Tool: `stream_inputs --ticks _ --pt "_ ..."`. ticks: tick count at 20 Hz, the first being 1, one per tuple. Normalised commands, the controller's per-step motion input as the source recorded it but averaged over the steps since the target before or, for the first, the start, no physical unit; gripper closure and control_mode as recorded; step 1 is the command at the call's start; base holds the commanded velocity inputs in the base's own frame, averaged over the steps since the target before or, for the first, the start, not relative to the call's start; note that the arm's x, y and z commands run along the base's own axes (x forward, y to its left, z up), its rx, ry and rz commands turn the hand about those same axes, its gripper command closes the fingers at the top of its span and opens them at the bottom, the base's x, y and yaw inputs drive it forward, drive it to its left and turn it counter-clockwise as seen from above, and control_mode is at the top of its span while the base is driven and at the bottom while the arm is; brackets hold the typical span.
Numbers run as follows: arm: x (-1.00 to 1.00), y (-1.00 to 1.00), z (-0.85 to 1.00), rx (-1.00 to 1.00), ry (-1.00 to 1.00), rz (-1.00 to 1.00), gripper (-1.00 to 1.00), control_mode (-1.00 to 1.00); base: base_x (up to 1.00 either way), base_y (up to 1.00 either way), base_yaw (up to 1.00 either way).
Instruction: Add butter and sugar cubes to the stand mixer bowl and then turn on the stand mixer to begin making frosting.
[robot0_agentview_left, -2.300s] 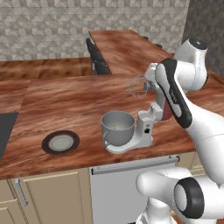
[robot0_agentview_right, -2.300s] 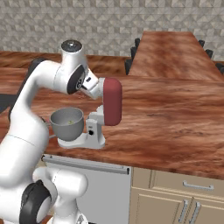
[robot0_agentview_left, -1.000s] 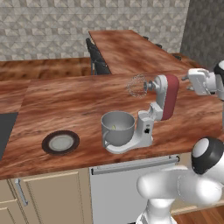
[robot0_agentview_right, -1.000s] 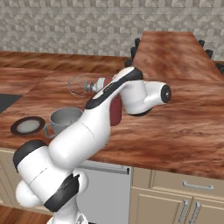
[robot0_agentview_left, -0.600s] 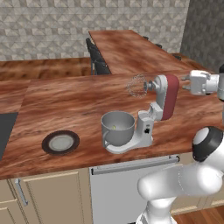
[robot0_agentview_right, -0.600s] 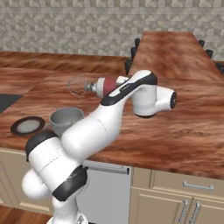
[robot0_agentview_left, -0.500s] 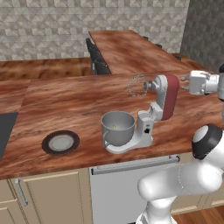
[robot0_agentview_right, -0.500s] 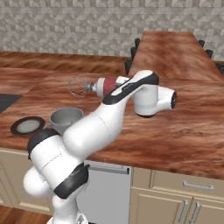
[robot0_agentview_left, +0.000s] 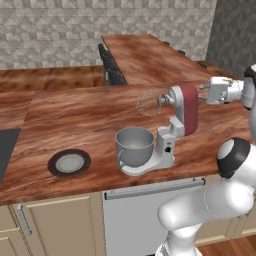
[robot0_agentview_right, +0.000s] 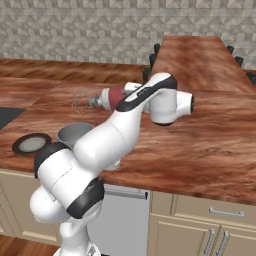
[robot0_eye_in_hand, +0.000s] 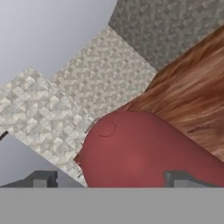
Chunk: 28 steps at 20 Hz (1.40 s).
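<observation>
The stand mixer (robot0_agentview_left: 172, 132) is set near the front edge of the wooden counter (robot0_agentview_left: 75, 120), its dark red head tilted up and the wire whisk (robot0_agentview_left: 150, 101) raised clear of the stand mixer bowl (robot0_agentview_left: 134, 145). Something small and yellowish is seen inside the bowl; whether it is the butter cannot be told. The gripper (robot0_agentview_left: 202, 93) is held at the rear of the red head, with the fingertips (robot0_eye_in_hand: 43, 179) spread wide behind it and nothing grasped. The head is judged rigid, smooth and hinged, so a firm downward push on its rounded back would be suitable. A dark plate (robot0_agentview_left: 69, 162) is left to the bowl's left.
</observation>
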Motion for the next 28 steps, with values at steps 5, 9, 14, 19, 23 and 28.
stream_inputs --ticks 5,9,14,19,23,28 --pt "-0.04 0.91 -0.04 -0.02 -0.01 0.04 -1.0 -1.0 0.0 0.0 0.0" --pt "-0.49 1.0 -0.24 -0.3 -0.16 0.0 -1.0 -1.0 0.0 0.0 0.0" --pt "-0.54 1.0 -0.68 -0.48 -0.11 -0.05 -1.0 -1.0 0.0 0.0 0.0" --pt "-0.26 1.0 -0.98 -0.57 -0.02 -0.13 -1.0 -1.0 0.0 0.0 0.0" --pt "0.02 1.0 -0.84 -0.5 0.0 -0.14 -1.0 -1.0 0.0 0.0 0.0" --pt "0.27 1.0 -0.71 -0.38 0.06 -0.13 -1.0 -1.0 0.0 0.0 0.0"
